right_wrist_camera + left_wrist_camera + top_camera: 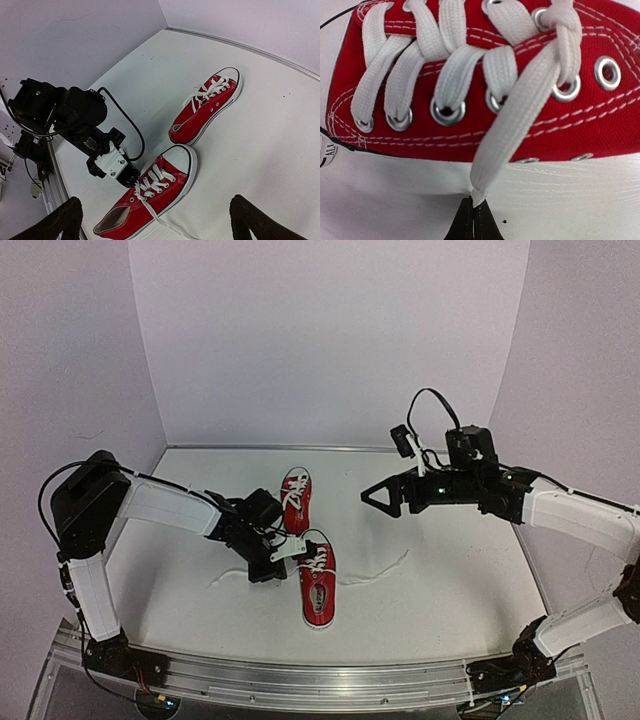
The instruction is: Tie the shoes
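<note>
Two red sneakers with white laces lie on the white table. The near shoe [318,590] points away from the arms, and the far shoe [296,495] lies just behind it. My left gripper [284,552] is low at the near shoe's left side, shut on one of its white laces [512,115]. The lace is pinched at the fingertips [470,222] and runs up to a crossed knot at the top eyelets. The other lace [378,570] trails right across the table. My right gripper [376,496] is open and empty, raised to the right of the far shoe. It looks down on both shoes [160,187].
White walls close the table at the back and both sides. A metal rail [300,680] runs along the near edge. A thin white strip [225,579], probably lace, lies left of my left gripper. The left arm's black cable [125,125] loops beside the near shoe.
</note>
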